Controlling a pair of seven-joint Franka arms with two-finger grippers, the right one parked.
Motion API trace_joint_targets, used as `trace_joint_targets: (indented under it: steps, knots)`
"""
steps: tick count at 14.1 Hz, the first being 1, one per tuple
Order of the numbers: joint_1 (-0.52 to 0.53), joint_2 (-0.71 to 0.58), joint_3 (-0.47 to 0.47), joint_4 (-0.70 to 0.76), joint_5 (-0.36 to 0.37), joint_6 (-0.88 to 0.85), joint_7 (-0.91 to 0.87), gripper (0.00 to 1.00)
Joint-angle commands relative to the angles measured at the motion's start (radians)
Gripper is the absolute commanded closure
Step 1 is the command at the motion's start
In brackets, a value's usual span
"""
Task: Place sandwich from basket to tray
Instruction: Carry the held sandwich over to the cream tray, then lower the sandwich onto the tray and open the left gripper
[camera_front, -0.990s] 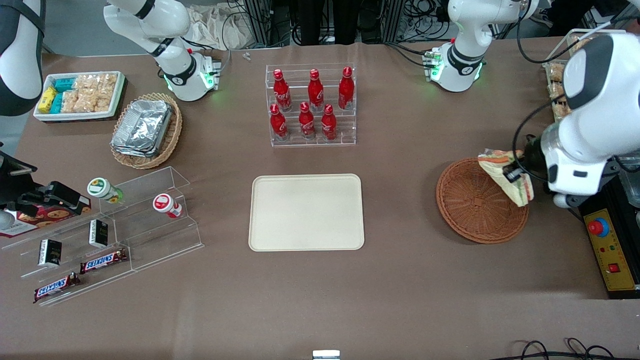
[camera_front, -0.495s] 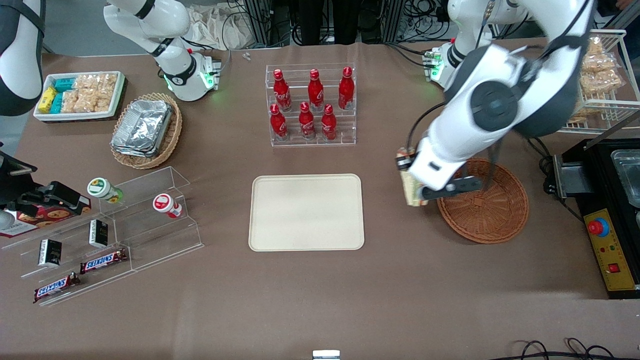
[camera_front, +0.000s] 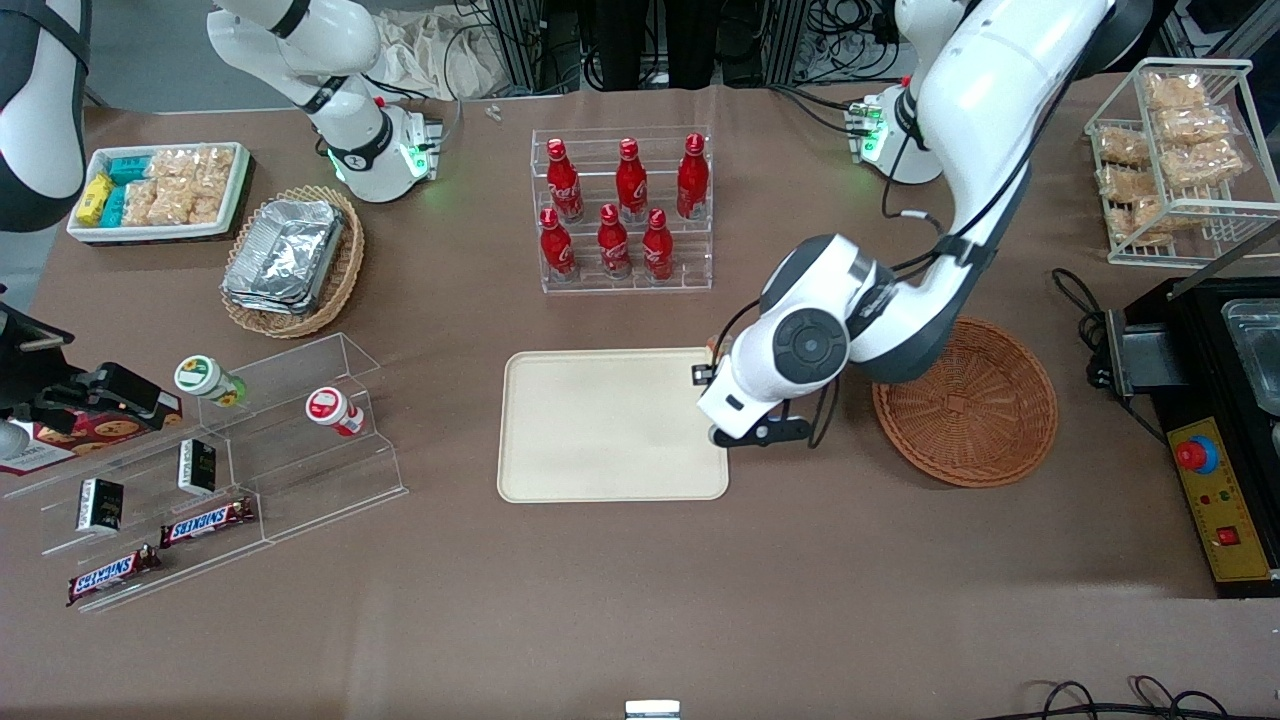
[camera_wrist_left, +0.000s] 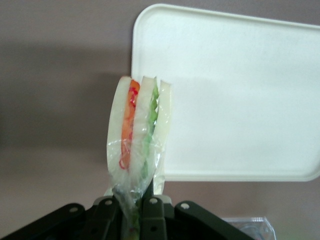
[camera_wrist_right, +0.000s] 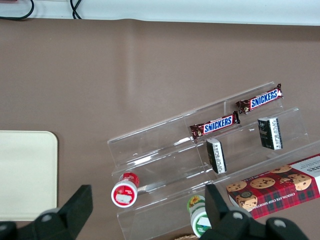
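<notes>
My left gripper (camera_wrist_left: 131, 204) is shut on the sandwich (camera_wrist_left: 140, 142), a clear-wrapped wedge of white bread with orange-red and green layers, held upright by its narrow end. It hangs just over the edge of the cream tray (camera_wrist_left: 235, 95) on the basket's side. In the front view the gripper (camera_front: 706, 368) sits under the white wrist at that tray (camera_front: 612, 424) edge, and the wrist hides nearly all of the sandwich. The reddish-brown wicker basket (camera_front: 965, 405) lies beside the tray toward the working arm's end and holds nothing.
A clear rack of red cola bottles (camera_front: 625, 210) stands farther from the front camera than the tray. Toward the parked arm's end are a stepped clear shelf (camera_front: 230, 460), foil containers (camera_front: 287, 255) and a snack box (camera_front: 160, 190). A wire rack (camera_front: 1180, 160) and a black control box (camera_front: 1220, 490) lie toward the working arm's end.
The left arm has swung from above the basket toward the tray, carrying the sandwich. It was at the basket's rim half a second ago and now reaches the tray's edge.
</notes>
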Motion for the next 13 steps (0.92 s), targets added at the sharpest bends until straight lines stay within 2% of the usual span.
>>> trace_joint_targets:
  steps: [1,4,8,9,11,13]
  knots:
    - [-0.056,0.08,0.002,0.048,0.085,0.087,-0.087,1.0]
    - [-0.067,0.124,0.002,0.039,0.192,0.16,-0.138,1.0]
    - [-0.081,0.15,0.002,0.034,0.231,0.16,-0.141,0.99]
    - [-0.081,0.15,0.002,0.034,0.231,0.16,-0.141,0.76]
    - [-0.085,0.166,0.002,0.036,0.239,0.163,-0.139,0.01]
    - [-0.096,0.167,0.002,0.037,0.275,0.163,-0.143,0.0]
